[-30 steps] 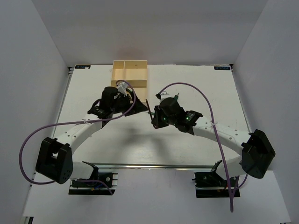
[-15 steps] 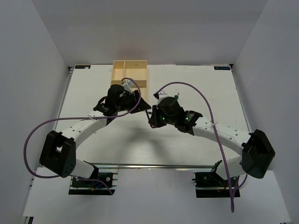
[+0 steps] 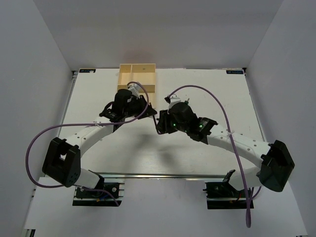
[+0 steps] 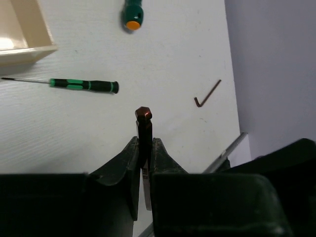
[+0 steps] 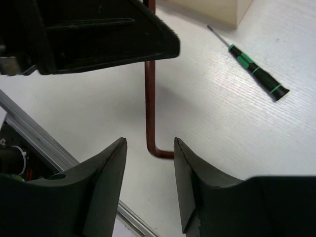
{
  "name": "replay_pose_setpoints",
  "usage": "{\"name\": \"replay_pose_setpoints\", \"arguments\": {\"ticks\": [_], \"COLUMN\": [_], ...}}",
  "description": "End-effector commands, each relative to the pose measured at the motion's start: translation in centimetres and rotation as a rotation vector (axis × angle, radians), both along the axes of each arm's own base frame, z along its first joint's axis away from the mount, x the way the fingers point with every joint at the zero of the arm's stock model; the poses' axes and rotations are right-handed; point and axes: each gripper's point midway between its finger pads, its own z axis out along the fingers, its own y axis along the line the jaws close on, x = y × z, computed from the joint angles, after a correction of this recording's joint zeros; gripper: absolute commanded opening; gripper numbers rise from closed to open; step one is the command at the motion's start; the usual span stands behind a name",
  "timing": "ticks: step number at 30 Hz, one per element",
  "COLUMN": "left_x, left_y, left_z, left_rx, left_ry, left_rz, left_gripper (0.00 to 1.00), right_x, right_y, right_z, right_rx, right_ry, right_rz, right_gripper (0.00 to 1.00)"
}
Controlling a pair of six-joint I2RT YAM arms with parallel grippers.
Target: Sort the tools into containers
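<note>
A dark brown L-shaped hex key [image 4: 143,116] hangs above the table between the two arms, and my left gripper [image 4: 144,143] is shut on its long leg. In the right wrist view the hex key [image 5: 149,98] runs down to its bent end between the fingers of my right gripper [image 5: 149,142], which is open and not touching it. From above, the left gripper [image 3: 148,106] and right gripper [image 3: 160,123] meet near the table's middle. The cream tray [image 3: 121,79] stands at the back. On the table lie a thin green screwdriver [image 4: 84,85], a stubby one [image 4: 132,12] and a second hex key [image 4: 207,94].
A corner of the tray [image 4: 24,47] lies close to the thin screwdriver [image 5: 254,71]. A metal rail [image 4: 228,152] runs along the table's edge. White walls enclose the table on three sides. Purple cables [image 3: 207,96] loop over both arms.
My left gripper has moved in and shut on the hex key. My right gripper, which was shut on it, has opened and let go.
</note>
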Motion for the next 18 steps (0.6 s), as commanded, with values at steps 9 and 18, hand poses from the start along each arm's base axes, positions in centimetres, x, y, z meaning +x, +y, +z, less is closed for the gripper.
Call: {"name": "replay_pose_setpoints", "arguments": {"ticks": [9, 18], "left_x": [6.3, 13.1], "left_y": [4.9, 9.9], "left_z": [4.9, 7.3], "left_rx": [0.184, 0.313], "left_ry": [-0.213, -0.286], "left_rz": [0.223, 0.382], "left_gripper": [0.0, 0.0], "right_x": [0.5, -0.6], "right_y": [-6.6, -8.9], "right_z": [0.5, -1.7], "right_rx": [-0.104, -0.125], "right_ry": [-0.106, -0.118], "right_rz": [-0.191, -0.194], "right_gripper": [0.57, 0.59]}}
